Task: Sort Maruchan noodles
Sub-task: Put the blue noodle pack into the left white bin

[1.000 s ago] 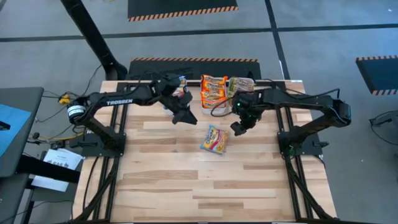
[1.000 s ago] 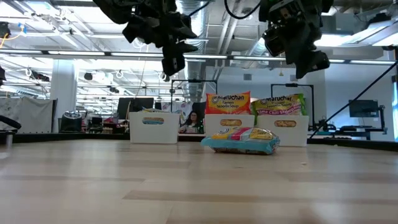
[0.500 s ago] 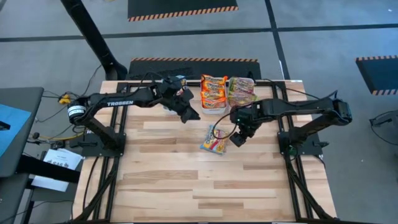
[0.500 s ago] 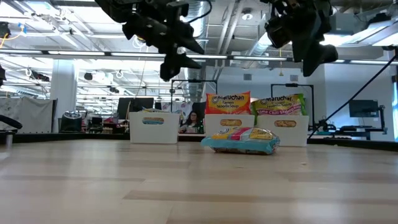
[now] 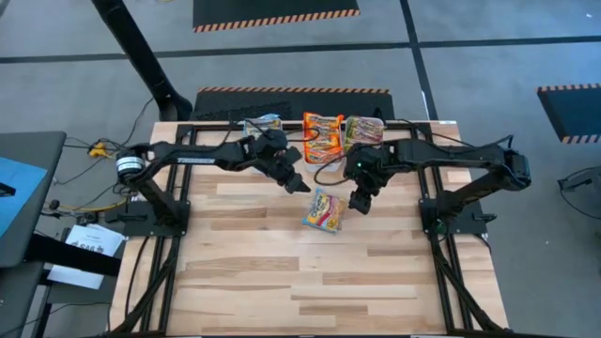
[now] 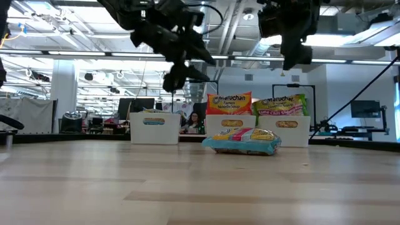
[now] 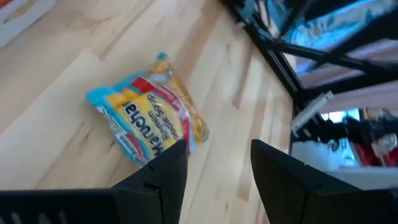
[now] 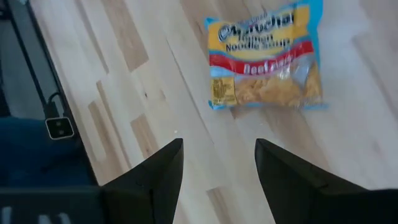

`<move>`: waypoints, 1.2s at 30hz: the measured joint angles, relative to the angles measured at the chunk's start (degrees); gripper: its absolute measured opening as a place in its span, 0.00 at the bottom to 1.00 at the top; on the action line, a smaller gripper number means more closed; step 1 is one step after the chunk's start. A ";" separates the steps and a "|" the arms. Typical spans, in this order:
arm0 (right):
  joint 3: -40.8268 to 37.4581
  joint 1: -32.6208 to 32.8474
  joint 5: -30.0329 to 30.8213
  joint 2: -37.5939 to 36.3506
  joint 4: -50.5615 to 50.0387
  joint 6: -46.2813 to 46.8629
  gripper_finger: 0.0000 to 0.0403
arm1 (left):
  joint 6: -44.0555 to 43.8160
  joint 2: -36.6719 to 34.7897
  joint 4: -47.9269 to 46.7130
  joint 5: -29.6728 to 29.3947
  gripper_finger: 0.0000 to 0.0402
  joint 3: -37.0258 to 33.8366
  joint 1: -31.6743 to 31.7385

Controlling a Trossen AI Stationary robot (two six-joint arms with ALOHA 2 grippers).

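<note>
Both hands shifted | blue packet (image 5: 324, 209) between them, seemingly untouched | hands open, empty

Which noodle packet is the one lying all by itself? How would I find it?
Start at the wooden table and the white bins along its far edge. In front of those bins one blue-edged noodle packet lies flat on the bare wood, between the two arms. The other packets stand inside bins; this one is outside.

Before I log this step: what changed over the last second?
The left gripper lowered and turned near the loose blue-edged packet, open and empty. The right gripper dipped toward that packet, then eased back, open. The packet and the bins' packets stayed put.
</note>
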 joint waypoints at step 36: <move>2.83 -8.35 -0.53 0.00 -7.49 -23.60 0.55 | -21.24 17.69 11.13 -18.81 0.40 -0.02 -11.23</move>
